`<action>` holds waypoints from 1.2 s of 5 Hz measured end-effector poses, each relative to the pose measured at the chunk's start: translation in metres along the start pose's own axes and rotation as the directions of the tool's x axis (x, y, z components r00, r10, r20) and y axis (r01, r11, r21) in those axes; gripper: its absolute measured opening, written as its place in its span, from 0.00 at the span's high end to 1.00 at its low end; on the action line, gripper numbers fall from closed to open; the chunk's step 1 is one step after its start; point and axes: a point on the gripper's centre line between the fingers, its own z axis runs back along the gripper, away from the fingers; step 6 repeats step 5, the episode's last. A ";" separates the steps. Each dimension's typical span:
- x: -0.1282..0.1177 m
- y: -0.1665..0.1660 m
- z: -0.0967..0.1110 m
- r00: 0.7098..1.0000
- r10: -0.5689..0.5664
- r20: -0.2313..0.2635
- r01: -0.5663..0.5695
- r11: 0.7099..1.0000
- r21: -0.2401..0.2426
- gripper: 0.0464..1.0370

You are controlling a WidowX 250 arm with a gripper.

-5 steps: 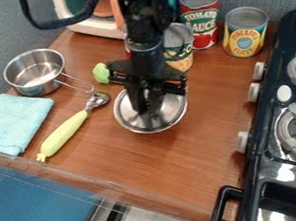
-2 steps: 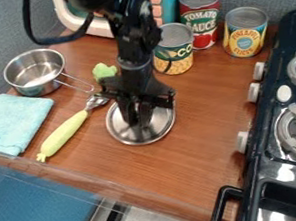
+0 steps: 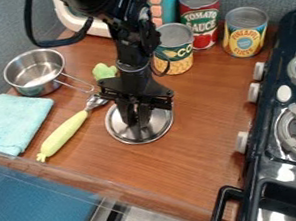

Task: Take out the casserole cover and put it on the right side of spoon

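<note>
The black gripper (image 3: 137, 124) hangs down over the middle-left of the wooden counter, its fingers closed around the knob of the round metal casserole cover (image 3: 155, 131). The cover lies level, at or very near the counter surface; the exact contact cannot be told. To its left is the spoon (image 3: 64, 135), a metal scoop with a pale green handle, lying at a slant. A small gap separates the cover's left rim from the spoon. The gripper hides the knob and part of the cover's far side.
Behind the spoon are a metal pan (image 3: 35, 72) and a green vegetable piece (image 3: 105, 71). A teal cloth (image 3: 14, 121) lies at left. Several cans, including a corn can (image 3: 174, 49), stand at the back. The black stove (image 3: 282, 117) borders the right side.
Gripper and cover have moved together leftward and toward the counter's front edge, and the cover looks lower. Since the middle frame they have shifted only slightly.
</note>
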 end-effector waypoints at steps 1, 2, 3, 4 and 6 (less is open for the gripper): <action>-0.006 0.000 0.002 0.999 0.003 -0.038 -0.004 1.000 -0.016 0.68; 0.000 0.000 0.022 0.999 0.017 -0.027 -0.018 0.999 -0.037 0.41; -0.001 0.001 0.031 0.998 0.024 -0.051 -0.027 0.998 -0.048 0.10; 0.011 0.003 0.071 0.999 0.033 0.009 -0.032 0.995 -0.091 0.03; 0.014 0.007 0.098 0.998 0.046 0.034 -0.042 0.991 -0.129 0.04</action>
